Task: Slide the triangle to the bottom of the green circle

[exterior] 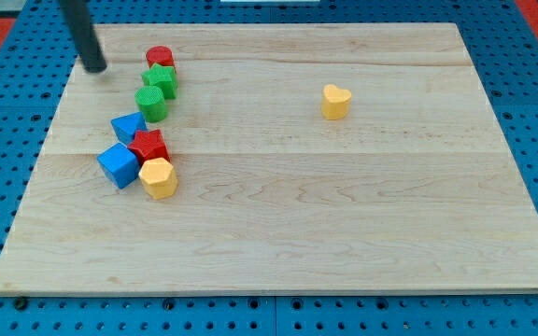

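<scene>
Resting on the wooden board [344, 205] near its top-left corner, my tip [94, 67] touches nothing and grasps nothing (it is a bare rod with no jaws). To its right, a little apart, stands the red cylinder [160, 57], with the green star-like block [162, 79] touching it from below and the green circle [150, 102] next down. The blue triangle [128, 125] sits just below-left of that circle, against the red star [148, 146]. Blue cube [118, 165] and yellow hexagon [159, 177] follow. A yellow heart [335, 102] lies well apart, right.
</scene>
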`<action>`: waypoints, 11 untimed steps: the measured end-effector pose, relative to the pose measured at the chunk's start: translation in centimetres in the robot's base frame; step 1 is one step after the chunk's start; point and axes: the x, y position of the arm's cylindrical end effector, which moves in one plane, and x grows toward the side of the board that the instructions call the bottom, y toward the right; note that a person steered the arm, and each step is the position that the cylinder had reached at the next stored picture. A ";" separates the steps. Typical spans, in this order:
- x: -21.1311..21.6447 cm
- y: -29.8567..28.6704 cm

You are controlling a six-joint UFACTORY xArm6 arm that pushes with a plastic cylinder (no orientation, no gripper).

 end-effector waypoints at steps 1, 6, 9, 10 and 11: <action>6.0 0.0; 9.0 4.1; 7.4 4.9; 7.8 6.6; 7.8 6.6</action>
